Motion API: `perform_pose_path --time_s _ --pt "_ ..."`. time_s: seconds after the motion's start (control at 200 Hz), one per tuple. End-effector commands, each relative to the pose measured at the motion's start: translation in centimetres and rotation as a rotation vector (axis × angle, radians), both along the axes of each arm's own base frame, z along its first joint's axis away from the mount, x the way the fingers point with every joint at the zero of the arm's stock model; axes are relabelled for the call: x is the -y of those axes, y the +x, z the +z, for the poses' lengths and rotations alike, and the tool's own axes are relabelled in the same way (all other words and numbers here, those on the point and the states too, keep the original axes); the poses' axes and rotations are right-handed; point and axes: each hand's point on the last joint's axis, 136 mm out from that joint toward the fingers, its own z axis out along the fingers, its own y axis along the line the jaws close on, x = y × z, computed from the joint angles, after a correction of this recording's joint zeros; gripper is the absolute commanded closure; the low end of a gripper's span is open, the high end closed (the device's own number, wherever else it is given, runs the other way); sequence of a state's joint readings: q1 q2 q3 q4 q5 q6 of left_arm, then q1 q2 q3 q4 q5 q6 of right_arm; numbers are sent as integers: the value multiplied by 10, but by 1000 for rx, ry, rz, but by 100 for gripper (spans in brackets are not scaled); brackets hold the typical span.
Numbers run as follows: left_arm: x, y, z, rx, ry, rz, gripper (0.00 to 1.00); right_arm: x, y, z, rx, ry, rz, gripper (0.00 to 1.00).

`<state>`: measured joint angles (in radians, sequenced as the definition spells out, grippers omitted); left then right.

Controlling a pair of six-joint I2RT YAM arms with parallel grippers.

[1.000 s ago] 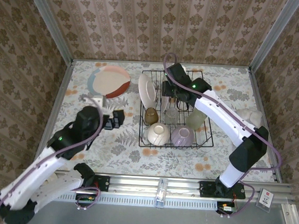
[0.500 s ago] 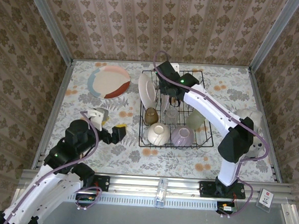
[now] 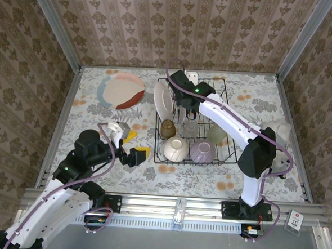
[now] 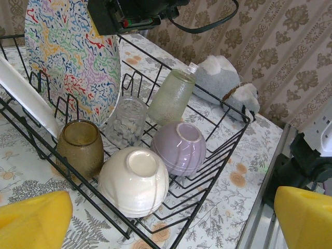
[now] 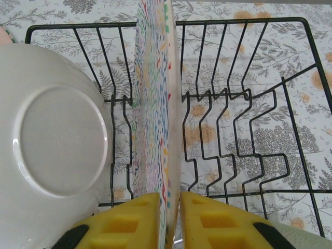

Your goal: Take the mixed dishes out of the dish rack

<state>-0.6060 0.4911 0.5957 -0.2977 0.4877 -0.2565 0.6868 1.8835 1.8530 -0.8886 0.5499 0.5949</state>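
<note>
Right wrist view: the right gripper (image 5: 170, 207) clamps the upright multicoloured patterned plate (image 5: 155, 104) in the black wire dish rack (image 5: 238, 21). One pastel-banded round plate (image 3: 121, 91) lies unloaded outside it. Most dishes are left to do, and the left gripper (image 4: 168, 218) gapes wide.

Black dish rack (image 3: 213, 88) — patterned plate (image 5: 155, 104) upright; cream bowl (image 4: 134, 179), lilac bowl (image 4: 179, 148) inverted.

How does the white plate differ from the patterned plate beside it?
The white plate is plain and leans; the patterned plate carries multicoloured squiggles and stands upright. The right tool pinches the patterned plate's rim; the white plate is ungripped. Both stand on edge in the dish rack.
</note>
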Motion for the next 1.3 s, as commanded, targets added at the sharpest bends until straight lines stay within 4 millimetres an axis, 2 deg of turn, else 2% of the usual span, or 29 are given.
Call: perform_pose_path --time_s 0.0,0.22,0.32,0.495,0.71,0.97,1.03,1.07,1.095,1.17,1.29 --pt "3 -3 3 31 -9 -35 0 1 1 5 34 -26 -49 86" --pt "2 -1 3 28 -9 -29 0 0 -6 23 123 -45 -84 100" --pt "2 0 1 22 -6 -24 0 3 -10 34 170 -47 -99 100" --pt "1 2 1 17 -4 -15 0 16 -21 68 280 -44 -132 100" --pt "0 5 -1 10 0 -5 0 30 -33 99 344 -5 -127 100" --pt "-2 7 -3 4 6 13 0 64 -60 141 424 9 -120 100" --pt "-2 8 -3 3 8 17 0 75 -68 147 434 21 -122 100" --pt "-2 9 -2 3 8 23 0 77 -70 143 412 46 -99 100" --pt "-3 10 -3 0 9 26 0 86 -78 152 425 84 -98 100" --pt "-3 12 -3 -6 9 36 0 101 -86 148 394 167 -85 100" --pt "-5 17 -1 -15 -10 55 0 107 -97 138 334 376 17 100"
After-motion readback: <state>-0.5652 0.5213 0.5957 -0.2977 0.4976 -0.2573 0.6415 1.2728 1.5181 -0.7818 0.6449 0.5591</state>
